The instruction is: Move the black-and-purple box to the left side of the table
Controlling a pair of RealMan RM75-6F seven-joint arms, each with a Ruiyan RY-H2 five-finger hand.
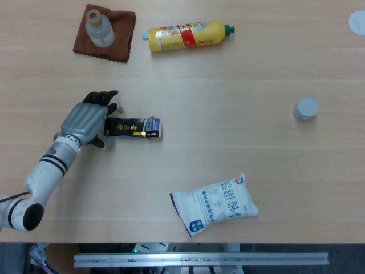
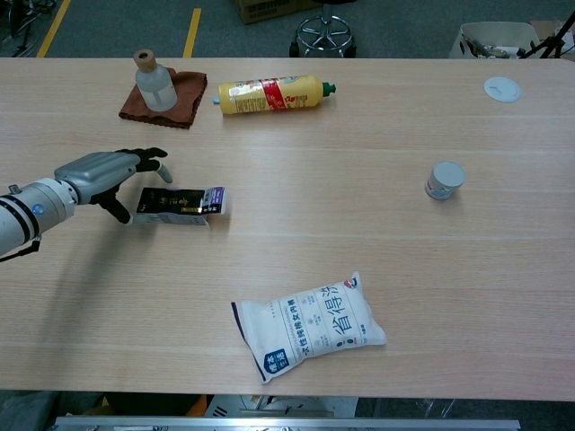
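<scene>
The black-and-purple box (image 1: 132, 127) (image 2: 180, 205) lies flat on the wooden table, left of centre, its purple-and-white end pointing right. My left hand (image 1: 88, 119) (image 2: 103, 171) is at the box's left end with its fingers spread. The dark fingertips (image 1: 101, 99) reach just past the box's far left corner, and the thumb lies at its near side. I cannot tell whether the hand touches the box; it does not grip it. My right hand is in neither view.
A small clear bottle (image 1: 98, 28) stands on a brown cloth (image 1: 117, 43) at the back left. A yellow bottle (image 1: 188, 35) lies beside it. A white bag (image 1: 215, 204) lies at the front, a small white jar (image 1: 306, 108) at the right, a white lid (image 1: 357, 21) far right.
</scene>
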